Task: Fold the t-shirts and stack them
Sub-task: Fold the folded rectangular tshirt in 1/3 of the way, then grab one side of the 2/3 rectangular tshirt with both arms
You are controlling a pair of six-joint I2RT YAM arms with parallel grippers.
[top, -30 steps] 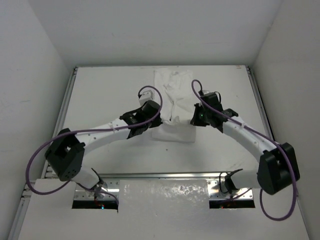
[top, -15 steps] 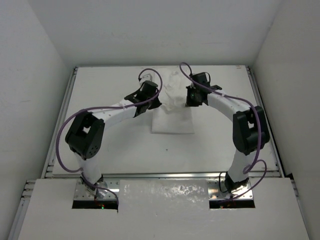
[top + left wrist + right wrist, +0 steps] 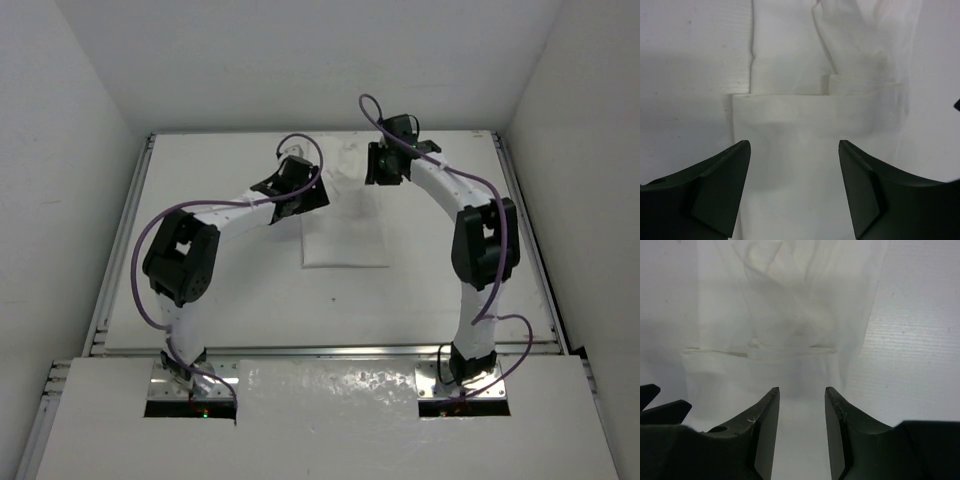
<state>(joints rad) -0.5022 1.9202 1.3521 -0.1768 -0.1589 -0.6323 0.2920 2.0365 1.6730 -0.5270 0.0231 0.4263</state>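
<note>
The white t-shirt [image 3: 345,238] lies folded into a narrow strip on the white table [image 3: 229,271], running from the middle toward the far edge. My left gripper [image 3: 316,196] hovers over its left side and stands open; in the left wrist view the left gripper [image 3: 795,145] has only flat cloth [image 3: 790,115] below, with a folded edge crossing just ahead. My right gripper [image 3: 374,172] is over the shirt's far right part, also open. Through the right wrist camera the right gripper [image 3: 801,390] holds nothing, and rumpled shirt layers [image 3: 790,310] lie ahead of it.
White walls close in the table on the left, far and right sides. A metal rail [image 3: 330,352] runs along the near edge by the arm bases. Purple cables [image 3: 140,290] loop off both arms.
Both arms swung from the table's middle toward the far side, carrying the shirt's near part over. Both grippers, shut on cloth before, have opened and let it go.
</note>
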